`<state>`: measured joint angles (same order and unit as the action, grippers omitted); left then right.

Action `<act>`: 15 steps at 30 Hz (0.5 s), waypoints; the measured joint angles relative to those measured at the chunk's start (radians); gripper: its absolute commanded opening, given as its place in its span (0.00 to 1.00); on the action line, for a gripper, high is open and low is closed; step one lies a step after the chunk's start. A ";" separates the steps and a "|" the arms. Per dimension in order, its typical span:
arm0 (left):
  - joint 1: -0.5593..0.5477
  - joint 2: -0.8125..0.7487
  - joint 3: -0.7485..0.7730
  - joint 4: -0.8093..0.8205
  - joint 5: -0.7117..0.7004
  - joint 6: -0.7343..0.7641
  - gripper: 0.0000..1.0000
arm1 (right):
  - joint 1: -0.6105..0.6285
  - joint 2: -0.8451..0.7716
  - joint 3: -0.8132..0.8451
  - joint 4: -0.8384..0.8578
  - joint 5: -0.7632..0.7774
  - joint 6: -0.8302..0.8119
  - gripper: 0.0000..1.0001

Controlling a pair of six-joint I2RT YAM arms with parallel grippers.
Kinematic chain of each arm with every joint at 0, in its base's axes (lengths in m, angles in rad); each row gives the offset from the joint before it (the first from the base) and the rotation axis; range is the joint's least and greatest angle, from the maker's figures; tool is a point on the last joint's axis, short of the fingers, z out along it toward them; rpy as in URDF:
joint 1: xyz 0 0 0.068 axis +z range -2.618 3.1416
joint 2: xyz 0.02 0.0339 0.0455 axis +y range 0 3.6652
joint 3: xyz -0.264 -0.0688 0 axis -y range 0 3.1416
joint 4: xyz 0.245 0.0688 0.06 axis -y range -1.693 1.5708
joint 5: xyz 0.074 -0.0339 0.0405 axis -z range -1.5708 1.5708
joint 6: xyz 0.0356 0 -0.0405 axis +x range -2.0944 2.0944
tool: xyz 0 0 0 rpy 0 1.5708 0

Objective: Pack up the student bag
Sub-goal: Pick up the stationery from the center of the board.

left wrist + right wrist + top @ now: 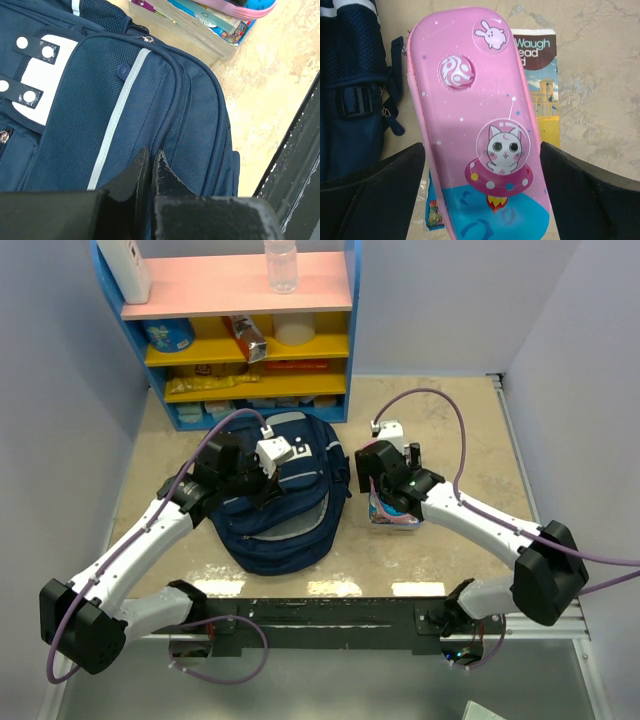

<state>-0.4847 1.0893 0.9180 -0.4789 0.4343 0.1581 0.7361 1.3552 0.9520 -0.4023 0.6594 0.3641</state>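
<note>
Where left jaws meet student bag (100, 125), closed, right jaws wide astride pencil case (470, 125)

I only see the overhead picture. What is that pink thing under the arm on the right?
Observer: A hard pink pencil case printed with a cartoon cat in a flying saucer. It lies on a yellow and brown paperback book.
Operator: Is the claw squeezing it?
Observer: The right gripper is open, one finger on each side of the case. Whether they touch it I cannot tell.
Operator: And the other claw, on the bag?
Observer: The left gripper is shut, its tips at a zip seam of the navy blue fabric backpack with light-grey stripes. Whether it pinches a zip pull is hidden.
</note>
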 measured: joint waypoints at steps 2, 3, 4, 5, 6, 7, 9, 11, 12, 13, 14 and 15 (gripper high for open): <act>0.000 -0.002 0.000 0.000 0.001 0.000 0.00 | -0.023 0.016 0.018 0.009 -0.025 -0.019 0.99; 0.000 -0.002 0.000 0.000 0.001 0.000 0.00 | -0.030 0.024 0.023 0.014 -0.032 -0.026 0.99; 0.000 -0.003 0.000 0.000 0.001 0.000 0.00 | -0.037 0.033 0.026 0.022 -0.047 -0.032 0.99; 0.000 -0.003 0.000 0.000 0.001 0.000 0.00 | -0.041 0.041 0.026 0.027 -0.059 -0.037 0.99; 0.000 -0.003 0.000 0.000 0.002 0.000 0.00 | -0.046 0.048 0.026 0.029 -0.075 -0.043 0.99; 0.000 -0.003 0.000 0.000 0.003 0.000 0.00 | -0.051 0.055 0.026 0.029 -0.087 -0.048 0.99; 0.000 -0.003 0.000 0.000 0.004 0.000 0.00 | -0.063 0.060 0.026 0.029 -0.116 -0.055 0.99; 0.000 -0.005 0.000 0.000 0.004 0.000 0.00 | -0.079 0.058 0.025 0.033 -0.139 -0.062 0.99; 0.000 -0.005 0.000 0.000 0.005 0.000 0.00 | -0.085 0.058 0.024 0.036 -0.145 -0.064 0.99; 0.000 -0.006 0.000 0.000 0.005 0.000 0.00 | -0.096 0.058 0.023 0.040 -0.155 -0.068 0.99; 0.000 -0.006 0.000 0.000 0.005 0.000 0.00 | -0.105 0.058 0.020 0.044 -0.163 -0.071 0.99; 0.000 -0.007 0.000 0.000 0.006 0.000 0.00 | -0.110 0.058 0.019 0.045 -0.164 -0.073 0.99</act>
<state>-0.4847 1.0824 0.9180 -0.4793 0.4404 0.1577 0.6258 1.4128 0.9714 -0.3569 0.4950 0.2909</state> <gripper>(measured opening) 0.048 0.986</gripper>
